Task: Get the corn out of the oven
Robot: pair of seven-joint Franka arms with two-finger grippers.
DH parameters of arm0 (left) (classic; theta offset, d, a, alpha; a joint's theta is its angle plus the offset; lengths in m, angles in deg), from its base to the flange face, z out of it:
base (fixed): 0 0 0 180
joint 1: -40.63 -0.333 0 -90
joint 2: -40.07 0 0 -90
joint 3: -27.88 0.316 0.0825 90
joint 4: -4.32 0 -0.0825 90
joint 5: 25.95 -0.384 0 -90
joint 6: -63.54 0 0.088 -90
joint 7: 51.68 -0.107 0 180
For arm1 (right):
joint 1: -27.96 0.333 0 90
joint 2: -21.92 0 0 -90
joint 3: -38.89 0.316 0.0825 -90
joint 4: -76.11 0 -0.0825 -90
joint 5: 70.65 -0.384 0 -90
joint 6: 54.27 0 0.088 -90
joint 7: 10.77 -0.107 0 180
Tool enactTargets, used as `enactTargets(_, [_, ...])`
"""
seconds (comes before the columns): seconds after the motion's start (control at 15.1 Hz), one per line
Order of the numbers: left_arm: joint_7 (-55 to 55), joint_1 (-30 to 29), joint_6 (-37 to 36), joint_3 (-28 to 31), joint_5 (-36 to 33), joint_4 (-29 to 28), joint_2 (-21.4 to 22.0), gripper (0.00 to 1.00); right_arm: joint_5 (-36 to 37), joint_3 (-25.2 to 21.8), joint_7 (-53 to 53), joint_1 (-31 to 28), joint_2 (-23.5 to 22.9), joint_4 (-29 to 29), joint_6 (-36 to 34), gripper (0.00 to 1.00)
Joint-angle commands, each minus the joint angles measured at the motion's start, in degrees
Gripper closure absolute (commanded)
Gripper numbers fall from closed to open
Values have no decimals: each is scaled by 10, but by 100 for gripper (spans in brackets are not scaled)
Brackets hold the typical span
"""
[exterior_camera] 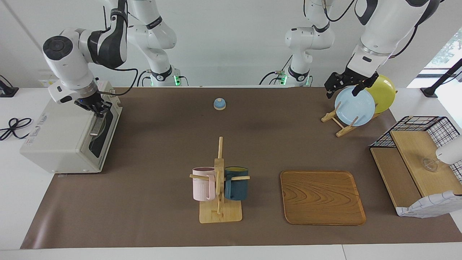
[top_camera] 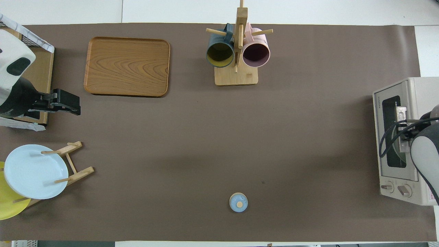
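A: What surrounds the work surface?
B: A plain white wall stands at the robots' end. At the left arm's end, a window shows daylight and green foliage.

A: And the furniture?
B: A white table carries a brown mat that covers most of its top. The white margin shows along the edges.

A: How is it lit?
B: Evenly; soft shadows fall on the mat.
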Motion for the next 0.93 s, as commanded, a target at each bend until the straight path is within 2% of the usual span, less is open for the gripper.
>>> enactTargets(0.0, [-1, -3, 2, -3, -12, -11, 13, 0, 3, 6, -5, 27, -25, 22, 72, 100])
enactTargets(0.2, [-1, -3, 2, -3, -12, -12, 14, 0, -55, 6, -8, 50, -53, 20, 96, 100])
enactTargets(0.46, [-2, -4, 5, -3, -12, -20, 19, 0, -60, 6, -5, 64, -92, 24, 157, 100])
enactTargets(0.6, [1, -4, 9, -3, -12, -21, 18, 0, -61, 6, -4, 64, -93, 26, 167, 100])
enactTargets(0.86, [0, -5, 11, -3, -12, -24, 19, 0, -68, 6, -6, 64, -98, 71, 229, 100])
